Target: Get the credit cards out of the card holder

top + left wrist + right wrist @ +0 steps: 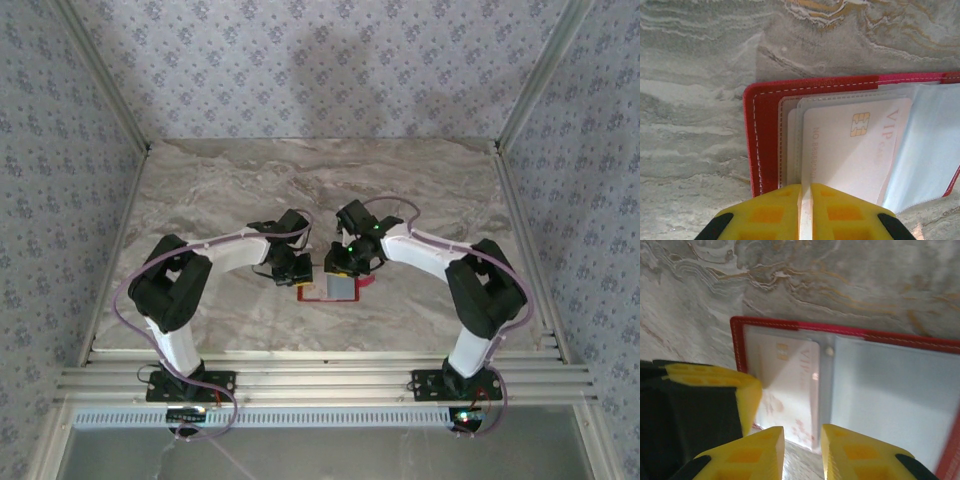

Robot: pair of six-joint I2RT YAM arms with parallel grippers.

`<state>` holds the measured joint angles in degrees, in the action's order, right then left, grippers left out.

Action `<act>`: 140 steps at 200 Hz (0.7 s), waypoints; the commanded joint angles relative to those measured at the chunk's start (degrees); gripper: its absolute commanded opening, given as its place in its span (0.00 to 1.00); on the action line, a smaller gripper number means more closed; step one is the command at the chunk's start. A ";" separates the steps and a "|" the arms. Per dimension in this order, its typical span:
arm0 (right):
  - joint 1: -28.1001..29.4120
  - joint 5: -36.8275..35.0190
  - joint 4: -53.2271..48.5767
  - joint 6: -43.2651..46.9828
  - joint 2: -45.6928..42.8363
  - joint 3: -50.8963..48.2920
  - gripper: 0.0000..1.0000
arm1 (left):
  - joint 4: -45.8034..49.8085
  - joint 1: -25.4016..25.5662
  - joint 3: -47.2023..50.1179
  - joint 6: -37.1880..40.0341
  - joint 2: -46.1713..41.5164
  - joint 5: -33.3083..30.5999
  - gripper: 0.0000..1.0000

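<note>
The red card holder [312, 296] lies open on the marble table between my two grippers. In the left wrist view its red border [762, 135] frames clear sleeves, and a whitish credit card [850, 150] with a gold chip sits in the top sleeve. My left gripper [806, 186] is shut on the thin pale edge of that sleeve at the holder's side. My right gripper [802, 432] stands open just short of the card's [790, 375] near edge, nothing between its fingers. The left gripper's yellow finger [715, 385] shows beside it.
Bare marble table [220, 190] stretches behind and to both sides of the holder. Metal frame rails [320, 375] run along the near edge by the arm bases. Patterned walls enclose the table on three sides.
</note>
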<state>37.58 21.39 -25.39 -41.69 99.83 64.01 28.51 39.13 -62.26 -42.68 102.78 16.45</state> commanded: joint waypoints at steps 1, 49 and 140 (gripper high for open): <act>-0.12 4.48 4.19 -2.41 2.65 -0.18 0.26 | 1.56 0.46 0.54 0.75 0.78 -0.99 0.14; 0.03 5.59 5.51 -2.46 5.52 -0.02 0.24 | 1.43 0.43 1.01 0.36 0.35 -1.07 0.14; 0.36 4.27 4.58 -1.82 7.14 -0.18 0.24 | 1.32 0.42 1.52 0.06 -0.08 -0.98 0.14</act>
<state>37.63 25.36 -20.05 -43.33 106.19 64.01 28.34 39.13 -62.04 -42.72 102.78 16.29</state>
